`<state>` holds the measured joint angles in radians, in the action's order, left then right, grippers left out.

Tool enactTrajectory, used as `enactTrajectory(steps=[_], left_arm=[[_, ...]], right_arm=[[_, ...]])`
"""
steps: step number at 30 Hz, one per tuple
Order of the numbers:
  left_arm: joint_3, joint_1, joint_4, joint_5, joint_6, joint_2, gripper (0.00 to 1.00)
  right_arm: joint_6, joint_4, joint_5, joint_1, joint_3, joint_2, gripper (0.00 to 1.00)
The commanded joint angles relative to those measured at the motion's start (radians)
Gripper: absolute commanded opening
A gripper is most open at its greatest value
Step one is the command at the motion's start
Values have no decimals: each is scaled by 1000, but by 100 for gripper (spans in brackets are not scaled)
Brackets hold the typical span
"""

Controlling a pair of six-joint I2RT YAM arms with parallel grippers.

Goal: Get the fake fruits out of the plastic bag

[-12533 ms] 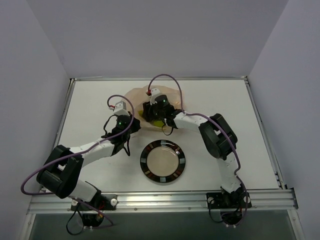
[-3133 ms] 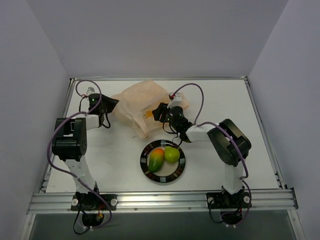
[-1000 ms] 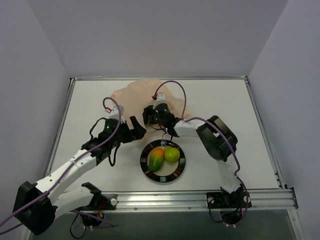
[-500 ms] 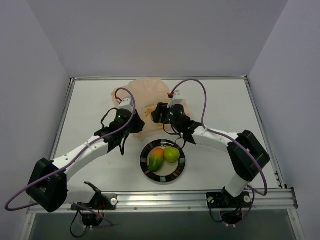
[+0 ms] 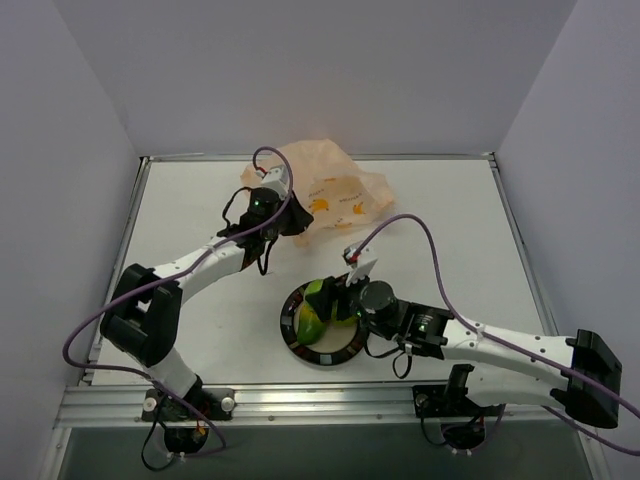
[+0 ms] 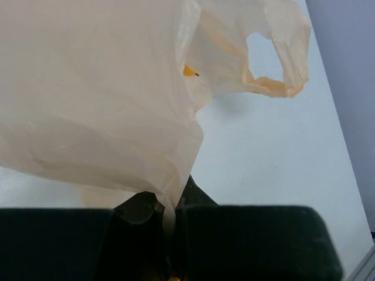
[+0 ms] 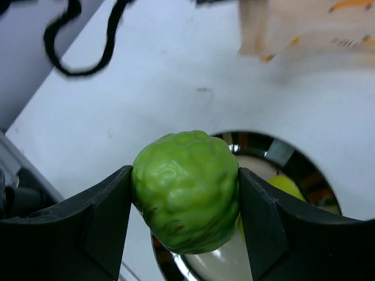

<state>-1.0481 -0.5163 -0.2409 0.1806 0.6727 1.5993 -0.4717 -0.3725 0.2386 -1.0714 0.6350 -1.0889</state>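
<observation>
Left tool (image 6: 170,212) pinching 1 bag (image 6: 88,105), right tool (image 7: 184,175) clamping 1 green fruit (image 7: 186,202), 1 plate (image 7: 255,142)

dark-rimmed round plate (image 5: 322,359), white table (image 5: 450,240), pale walls (image 5: 300,70)

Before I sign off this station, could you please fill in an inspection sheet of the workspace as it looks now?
Surface: white table, metal-framed.
Job's things: peach bag at the far side, pinched at one edge; bumpy green fruit held above the plate; smooth green fruit lying on the plate.
Clutter: nothing seen.
Pincers: left pincer shut on the bag; right pincer shut on the bumpy green fruit.
Cables: a purple cable loops over each arm; black cable near the table edge.
Surroundings: plain grey walls; metal rail at the near edge.
</observation>
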Motion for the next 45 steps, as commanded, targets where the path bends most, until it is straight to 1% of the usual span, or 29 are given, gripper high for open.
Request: enactTrajectory(steps=[1,4,7,9,10,12,13,14,15,16,18,19,20,21,22,23,24,25,28,33,36,39,40,41,42,43,44,45], left_arm=[[-105,22,-104,95,-9,26,2],[-141,32,-117,111,-2,54,2],[-150,35,-107,120,-1,68,2],[-129,33,-113,119,4,60,2],[-119,35,-113,118,5,56,3],[-93,33,-109,114,5,39,9],[-86,35,-106,114,4,33,18],[-76,35,-103,108,4,25,23],[-60,33,-98,106,4,15,32],[-52,33,-95,103,5,8,50],[-36,33,-86,99,5,-5,64],[-21,33,-81,97,5,-22,69],[-13,32,-77,94,5,-35,80],[-7,32,-63,88,5,-45,84],[-1,33,-52,82,5,-76,88],[11,32,-25,74,4,-94,96],[16,32,-9,65,-1,-131,98],[23,30,6,44,-2,-151,94],[48,25,77,1,-15,-232,94],[69,22,198,-53,-30,-350,94],[69,19,290,-99,-50,-473,94],[47,18,394,-139,-71,-565,94],[24,18,423,-144,-81,-587,94],[7,18,487,-144,-91,-610,94],[-10,18,518,-126,-122,-645,94],[-48,16,579,-121,-137,-662,94],[-68,16,610,-121,-160,-677,94],[-90,16,644,-133,-180,-705,94]], right_arm=[[-54,151,67,-87,-63,50,33],[-91,185,103,-171,-93,41,33],[-122,178,142,-215,-126,6,33],[-130,153,159,-223,-146,-17,34],[-131,146,165,-228,-155,-32,33],[-133,118,168,-228,-167,-46,33],[-136,115,175,-229,-169,-55,33],[-137,115,182,-231,-170,-80,33],[-139,115,192,-231,-172,-92,33],[-142,119,206,-232,-170,-103,34],[-145,118,241,-240,-163,-124,37],[-143,113,246,-242,-161,-129,43],[-140,104,246,-243,-158,-131,49],[-127,93,235,-245,-153,-132,57],[-122,95,232,-246,-141,-132,70],[-117,102,237,-248,-132,-129,76],[-114,124,238,-252,-124,-125,82],[-110,136,238,-255,-103,-117,90],[-91,190,238,-263,-75,-65,100],[-41,247,231,-262,-12,61,100],[21,274,269,-260,43,115,100],[90,277,376,-260,98,175,91],[106,274,413,-259,113,204,80],[138,265,488,-257,129,216,72],[154,259,523,-259,161,227,62],[171,253,559,-257,178,247,33],[214,245,615,-257,195,256,19],[235,244,642,-256,212,265,10]])
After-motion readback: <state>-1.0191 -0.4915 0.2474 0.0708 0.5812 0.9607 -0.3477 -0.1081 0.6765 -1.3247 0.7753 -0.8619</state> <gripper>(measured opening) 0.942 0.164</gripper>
